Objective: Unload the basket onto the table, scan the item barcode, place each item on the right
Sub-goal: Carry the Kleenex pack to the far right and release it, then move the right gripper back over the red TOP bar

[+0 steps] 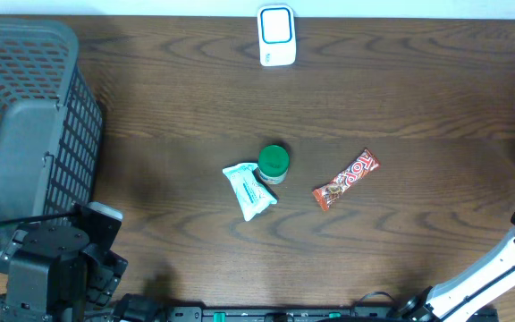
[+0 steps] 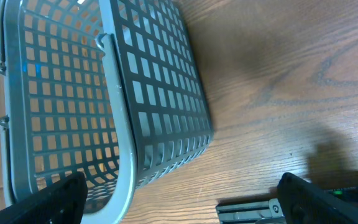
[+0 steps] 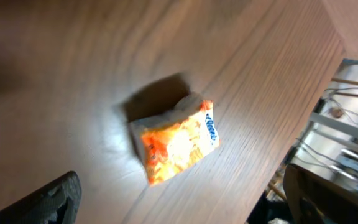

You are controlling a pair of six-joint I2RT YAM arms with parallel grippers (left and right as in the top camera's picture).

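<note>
Two grippers spread wide, and neither has hold of anything.

On the right wrist camera I see my right gripper (image 3: 180,199) fully parted above the table (image 3: 73,74). An orange packet (image 3: 179,140) lies flat at mid-frame, clear of both fingers. My left gripper (image 2: 179,193) gapes empty beside the grey basket (image 2: 104,93) that fills the left of its view. Overhead, the white scanner (image 1: 276,36) sits at top centre. A green-lidded jar (image 1: 274,163), a white-and-blue packet (image 1: 250,190) just beside it and a candy bar (image 1: 346,180) lie mid-frame.
</note>
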